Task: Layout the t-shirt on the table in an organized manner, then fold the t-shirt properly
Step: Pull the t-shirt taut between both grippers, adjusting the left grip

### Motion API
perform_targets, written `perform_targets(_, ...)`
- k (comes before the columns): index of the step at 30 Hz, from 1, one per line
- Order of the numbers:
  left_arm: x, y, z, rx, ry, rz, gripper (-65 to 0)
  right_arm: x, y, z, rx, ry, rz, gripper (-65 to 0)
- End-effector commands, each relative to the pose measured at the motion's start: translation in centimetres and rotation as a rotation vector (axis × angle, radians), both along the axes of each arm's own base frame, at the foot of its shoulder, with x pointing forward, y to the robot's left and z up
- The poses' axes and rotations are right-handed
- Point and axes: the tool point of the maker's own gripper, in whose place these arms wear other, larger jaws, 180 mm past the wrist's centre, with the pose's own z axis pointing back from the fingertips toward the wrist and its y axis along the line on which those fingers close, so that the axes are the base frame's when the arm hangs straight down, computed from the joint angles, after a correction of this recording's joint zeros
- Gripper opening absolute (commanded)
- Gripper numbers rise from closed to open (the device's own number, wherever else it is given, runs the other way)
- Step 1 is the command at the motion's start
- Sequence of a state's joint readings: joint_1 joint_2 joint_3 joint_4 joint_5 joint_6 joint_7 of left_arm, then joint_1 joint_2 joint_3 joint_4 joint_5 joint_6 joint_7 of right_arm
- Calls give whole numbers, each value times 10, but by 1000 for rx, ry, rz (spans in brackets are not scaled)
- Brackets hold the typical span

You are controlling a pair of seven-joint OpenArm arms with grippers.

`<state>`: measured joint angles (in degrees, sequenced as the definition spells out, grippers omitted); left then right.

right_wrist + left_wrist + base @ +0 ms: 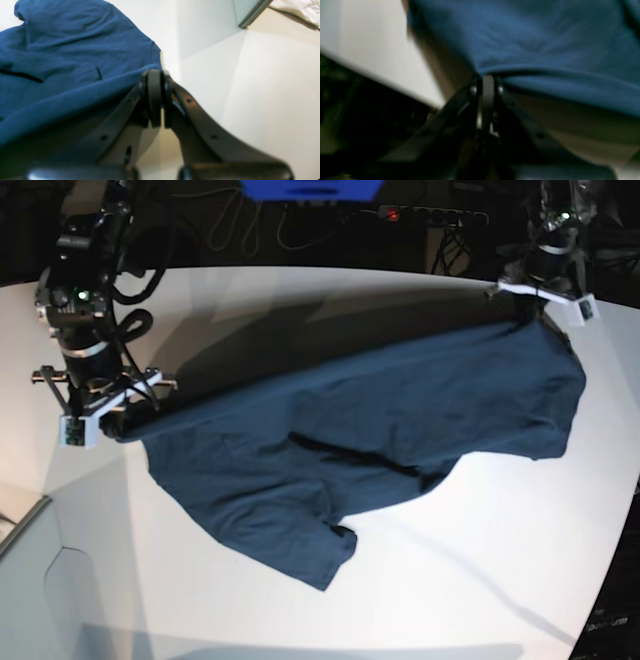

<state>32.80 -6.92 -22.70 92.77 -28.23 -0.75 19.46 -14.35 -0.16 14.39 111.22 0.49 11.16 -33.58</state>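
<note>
Your left pincer (487, 82) and right pincer (156, 82), each pinching a t-shirt (370, 430) edge, stretch it across mid-frame, sagging onto the counter (480, 580); uneven tension could slip the hem free.

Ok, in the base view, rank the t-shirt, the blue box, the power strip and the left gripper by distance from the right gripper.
1. t-shirt, pinched in the right gripper.
2. blue box, top centre.
3. power strip, top, right of centre.
4. left gripper, far right.
</note>
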Motion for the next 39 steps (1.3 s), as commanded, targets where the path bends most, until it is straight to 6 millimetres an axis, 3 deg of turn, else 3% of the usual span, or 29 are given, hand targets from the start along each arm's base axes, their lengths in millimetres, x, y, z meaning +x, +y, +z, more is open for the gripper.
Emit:
perform_targets(1, -1, 9, 3, 27, -12, 14, -649, 6, -1, 13, -17, -52, 10, -650)
perform_targets(4, -9, 10, -8, 18, 23, 21, -648, 5, 0, 12, -15, -48, 9, -650)
perform_targets(8, -9, 10, -8, 17, 23, 22, -621, 5, 0, 12, -14, -45, 10, -650)
perform_targets(10, -10, 10, -7, 19, 21, 21, -562, 5, 0, 11, -14, -42, 10, -650)
perform_targets(13, -8, 7, 3, 10, -4, 21, -420, 3, 0, 1, -6, -17, 8, -650)
perform_targets(15, -11, 4, 8, -9, -14, 25, -384, 2, 0, -8, 2, 7, 6, -650)
perform_targets(19, -13, 4, 25, -24, -51, 35, -380, -1, -2, -23, 12, 40, 0, -650)
perform_targets(24, -17, 37, 29, 5, -68, 130, -379, -2, -2, -25, 13, 46, 0, -650)
perform_targets(28, -9, 62, 33, 31, -98, 192, -379, -2, -1, -25, 14, 46, 3, -650)
perform_targets(39, 32, 67, 31, 4, -163, 225, -379, -3, -1, -26, 13, 55, 2, -650)
